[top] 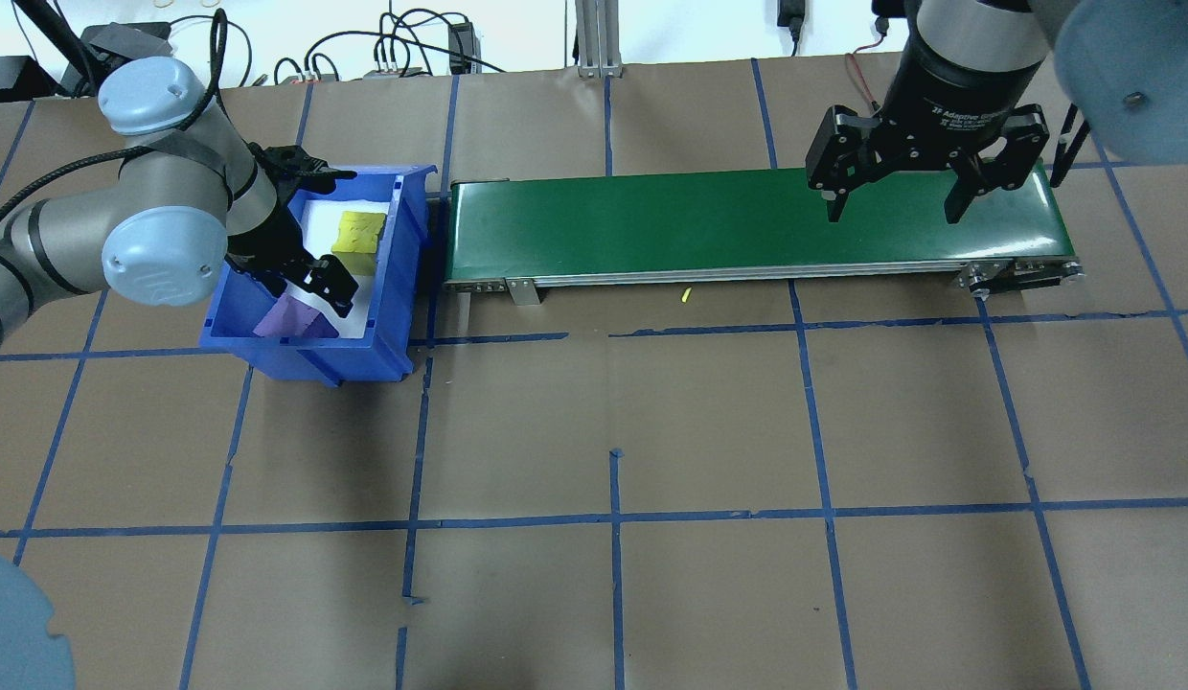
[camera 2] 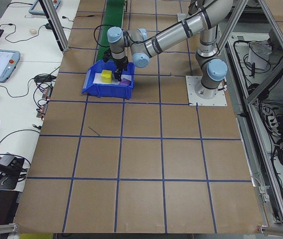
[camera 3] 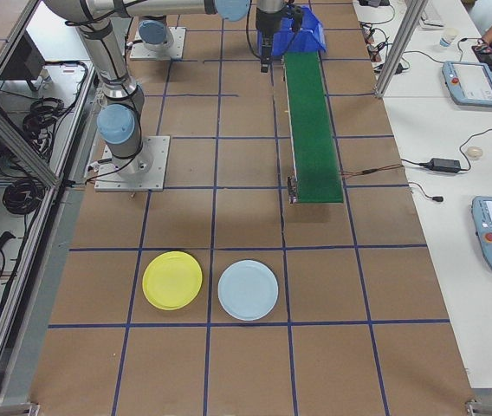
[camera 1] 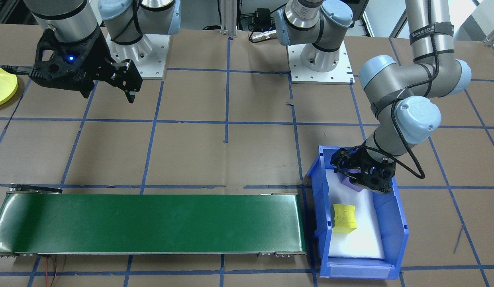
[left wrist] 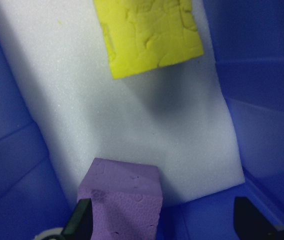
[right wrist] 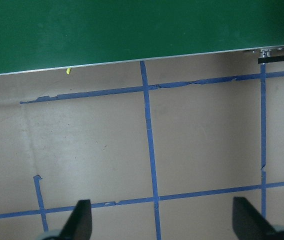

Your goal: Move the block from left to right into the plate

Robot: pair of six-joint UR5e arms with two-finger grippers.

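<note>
A purple foam block (left wrist: 122,200) and a yellow foam block (left wrist: 149,35) lie on white foam inside a blue bin (top: 307,356). My left gripper (left wrist: 162,225) hangs open down in the bin. The purple block (top: 289,316) sits just inside its left finger, and the yellow block (camera 1: 344,218) lies farther ahead, untouched. My right gripper (top: 892,213) hovers open and empty above the right end of the green conveyor belt (top: 651,225). The yellow plate (camera 3: 172,280) rests on the table past that end of the belt; the front view catches only its edge (camera 1: 2,92).
A pale blue plate (camera 3: 248,289) lies beside the yellow one. The belt (camera 1: 151,223) runs from the bin (camera 1: 358,272) toward the plates. A small yellow crumb (top: 685,295) lies on the brown, blue-taped table near the belt. Both arm bases stand at the table's back.
</note>
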